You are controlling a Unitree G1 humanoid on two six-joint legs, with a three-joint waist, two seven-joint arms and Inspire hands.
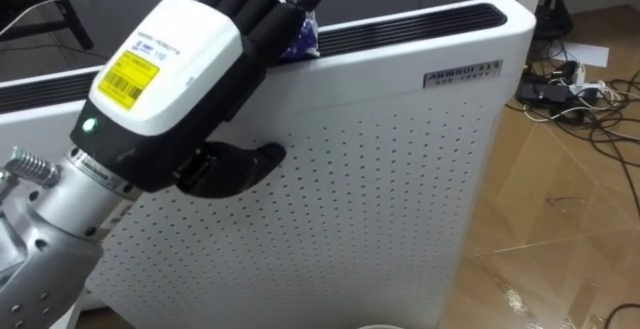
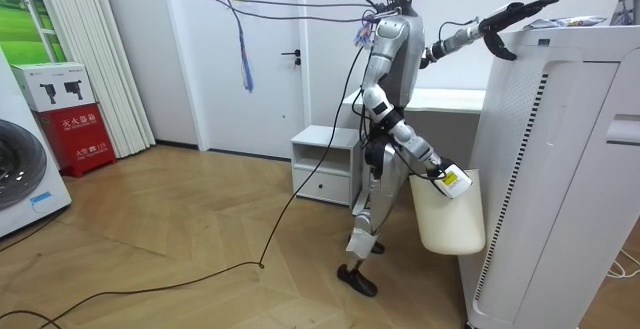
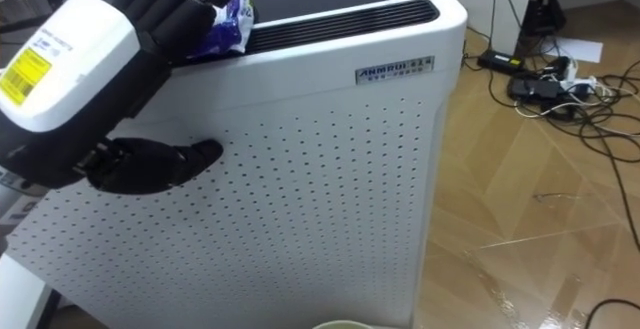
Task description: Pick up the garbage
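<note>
A crumpled blue-and-white wrapper (image 1: 303, 37) lies on the top of a tall white perforated appliance (image 1: 380, 169), by its dark vent slot. My left hand (image 1: 170, 59) is raised to that top, its dark fingers stretched over the wrapper but not touching it. The thumb hangs free against the appliance's front. In the room view I stand right at the appliance, left arm up. My right hand (image 2: 452, 180) is low at my side, gripping the rim of a cream waste bin (image 2: 445, 219) that hangs from it.
Cables and a power strip (image 1: 570, 89) lie on the wood floor to the right of the appliance. Behind me stand a low white cabinet (image 2: 320, 164), a washing machine (image 2: 20, 179) and a red box (image 2: 75, 134).
</note>
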